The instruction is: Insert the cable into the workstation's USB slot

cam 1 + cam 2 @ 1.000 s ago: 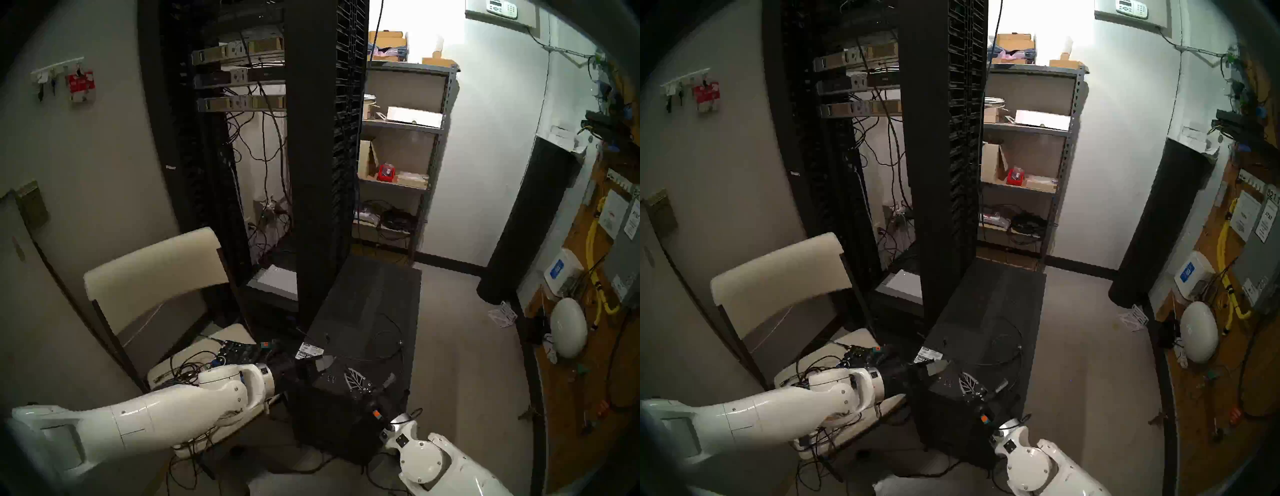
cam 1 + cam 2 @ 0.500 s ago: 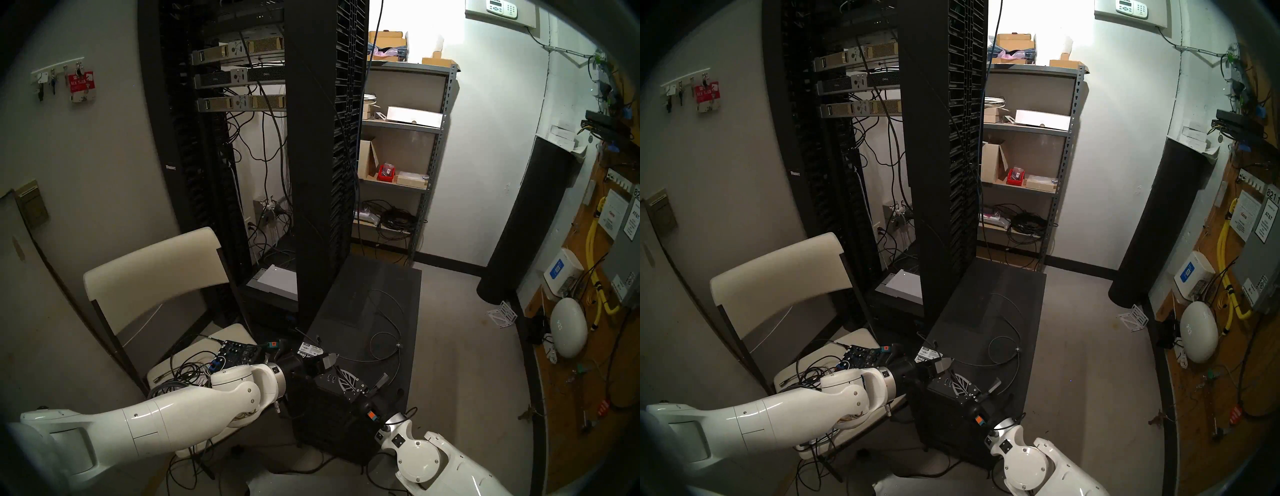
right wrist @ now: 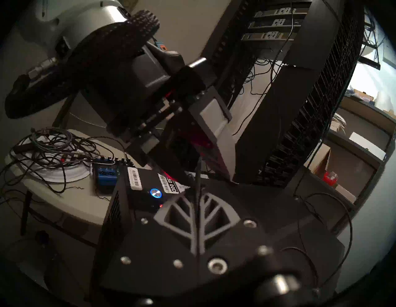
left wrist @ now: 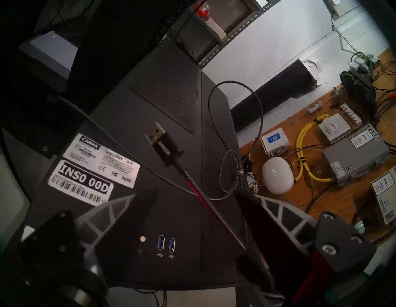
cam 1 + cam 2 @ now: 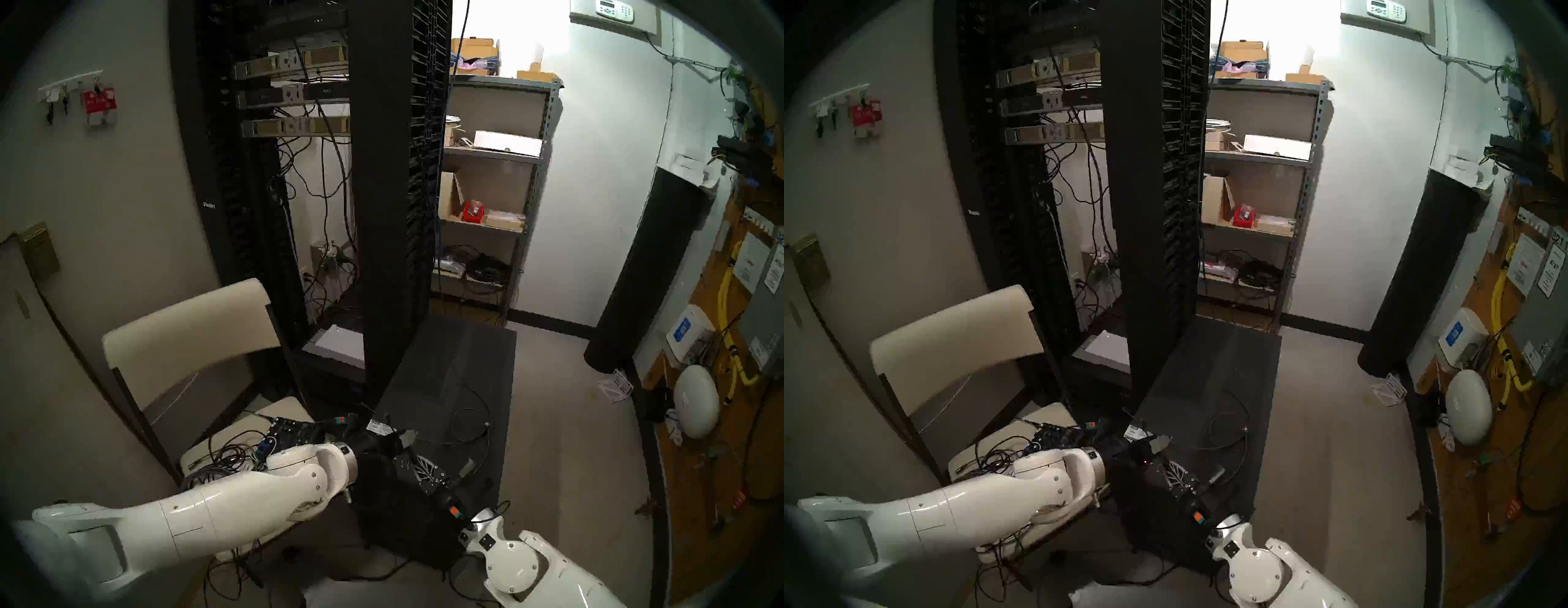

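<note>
The black workstation (image 5: 445, 382) stands on the floor, its labelled top (image 4: 94, 169) below my left wrist. My right gripper (image 3: 198, 197) is shut on the thin dark cable (image 3: 198, 169) some way behind its plug. That black plug (image 4: 162, 143), metal tip forward, hovers over the case top, just beyond my open left gripper (image 4: 192, 193) and untouched by its fingers (image 4: 115, 212). Two blue ports sit on the front edge; the USB slot (image 4: 172, 245) is the one farther from the red light (image 3: 161, 205). Loose cable loops (image 5: 466, 420) lie on the case top.
The tall black server rack (image 5: 394, 212) rises right behind the workstation. To the left, a cream chair (image 5: 186, 331) carries a blue audio mixer (image 3: 106, 174) and tangled wires (image 3: 53, 148). Metal shelves (image 5: 492, 191) stand at the back, and a cluttered board (image 5: 721, 382) lines the right wall.
My left arm has reached further right and forward, bringing its open gripper over the workstation's front top edge beside the right gripper. The right gripper has kept its hold on the cable.
</note>
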You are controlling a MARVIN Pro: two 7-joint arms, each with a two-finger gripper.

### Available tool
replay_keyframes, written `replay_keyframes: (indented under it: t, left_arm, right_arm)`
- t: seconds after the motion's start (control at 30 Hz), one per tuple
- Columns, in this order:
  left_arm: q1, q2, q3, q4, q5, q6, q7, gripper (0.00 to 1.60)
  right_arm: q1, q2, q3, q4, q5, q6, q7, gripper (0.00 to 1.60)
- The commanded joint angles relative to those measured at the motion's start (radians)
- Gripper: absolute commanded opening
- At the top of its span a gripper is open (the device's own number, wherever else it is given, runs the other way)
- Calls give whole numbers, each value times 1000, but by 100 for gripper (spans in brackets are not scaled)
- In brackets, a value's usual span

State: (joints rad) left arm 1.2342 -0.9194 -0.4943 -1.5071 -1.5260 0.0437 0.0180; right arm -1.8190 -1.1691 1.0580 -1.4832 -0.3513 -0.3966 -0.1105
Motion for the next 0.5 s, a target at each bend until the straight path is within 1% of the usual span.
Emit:
replay_keyframes:
  t: [0.0, 0.17, 0.23, 0.27, 0.3, 0.33, 0.37, 0.4, 0.43, 0.47]
  left_arm:
    - [-3, -14, -5, -13, 9, -22, -3, 63]
    - [1, -18, -10, -16, 23, -61, 24, 49]
    - [5, -20, -9, -11, 46, -93, 11, 48]
    - [9, -20, -9, -12, 53, -104, 10, 44]
    - [22, -18, -7, -14, 89, -154, -11, 41]
    - [39, -19, -24, -18, 108, -146, -21, 23]
    - [63, -12, -28, -21, 153, -182, -82, 0]
    - [63, -12, -28, -21, 153, -182, -82, 0]
    - [72, -8, -23, -26, 180, -201, -87, 0]
    - [87, -9, -32, -26, 199, -204, -101, 0]
  right_arm:
    - [1, 6, 4, -20, 1, -15, -2, 0]
    - [0, 9, 4, -22, 5, -9, 1, 0]
    - [-1, 14, 3, -26, 10, -2, 11, 0]
    - [-2, 16, 2, -26, 12, 0, 15, 0]
    - [-2, 15, 2, -23, 10, -3, 11, 0]
    - [-1, 15, 1, -21, 11, -2, 13, 0]
    - [0, 15, -1, -19, 12, -3, 14, 0]
    - [0, 15, -1, -19, 12, -3, 14, 0]
    - [0, 21, -2, -25, 22, 8, 30, 0]
    - [-1, 21, -1, -26, 22, 7, 30, 0]
